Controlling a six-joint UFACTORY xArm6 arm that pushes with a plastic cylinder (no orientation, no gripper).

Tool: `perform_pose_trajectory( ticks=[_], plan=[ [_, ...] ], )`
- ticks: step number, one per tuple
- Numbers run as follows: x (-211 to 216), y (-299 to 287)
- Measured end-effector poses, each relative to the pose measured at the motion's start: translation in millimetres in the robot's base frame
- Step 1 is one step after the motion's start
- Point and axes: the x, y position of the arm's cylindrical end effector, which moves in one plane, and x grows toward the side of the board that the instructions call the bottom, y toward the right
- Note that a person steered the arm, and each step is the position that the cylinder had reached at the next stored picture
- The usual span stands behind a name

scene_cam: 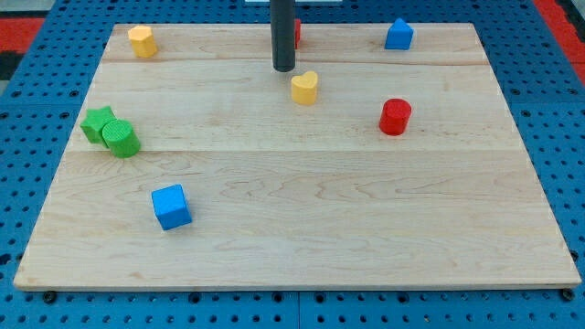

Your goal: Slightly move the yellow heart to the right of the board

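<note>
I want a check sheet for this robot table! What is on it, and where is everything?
Surface: wooden board, flat.
Job's things: yellow heart, upper middle.
Clutter: yellow block top left; blue block top right; red cylinder right; green star touching green cylinder left; blue cube bottom left; red block mostly hidden behind rod.
Grippers: none; my tip just up-left of the heart.
Cables: nothing seen.
Surroundings: blue pegboard.
</note>
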Motion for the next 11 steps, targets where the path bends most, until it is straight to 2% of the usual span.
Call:
perform_pose_trajectory(
  ticks=[2,4,6,8,11],
  plan=[
    [-13,-8],
    [-10,17],
    [35,11],
    [44,-3],
    [92,-3]
  ],
)
